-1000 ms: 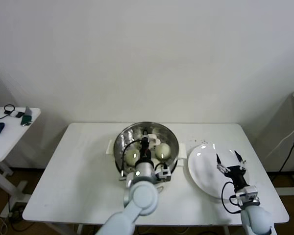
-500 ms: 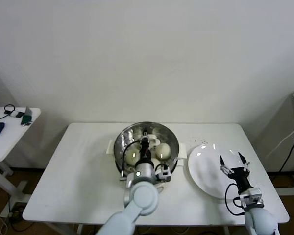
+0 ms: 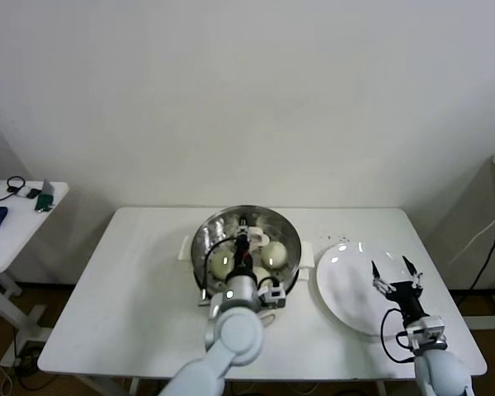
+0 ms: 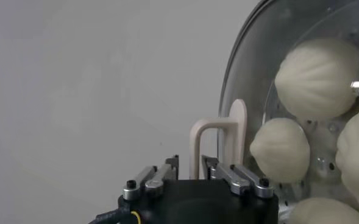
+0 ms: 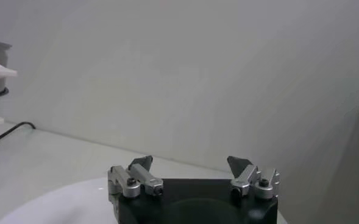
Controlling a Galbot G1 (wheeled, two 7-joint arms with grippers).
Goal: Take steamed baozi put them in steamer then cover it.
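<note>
1. Step in hand, as I read it: letting go of the cover [image 4: 240,67] now that it sits on the steamer [image 3: 205,239]. The left gripper [image 4: 191,164] is at the dead centre of the pot, arm reaching in from 6 o'clock, its jaws a little apart on either side of the cream handle [image 4: 219,143]. It looks like it's flanking the handle rather than pinching it
2. To do this bit well I'd open a touch wider so neither finger drags the handle, then lift straight up. Any sideways pull could skid the glass off its seat
3. Worth checking the rim sits even all round before leaving. From the head view I can't tell if it's fully seated
4. Steamer contents: the steamed baozi [image 4: 316,76] show through the glass in the left wrist view. I count four, close together on the perforated floor
5. The white plate [image 3: 342,289] sits at 3 o'clock of the steamer, just beside it on the table [image 3: 132,289], with no buns on it
6. The right gripper [image 3: 396,276] hangs over the plate's 3 o'clock side, jaws wide apart, holding nothing
</note>
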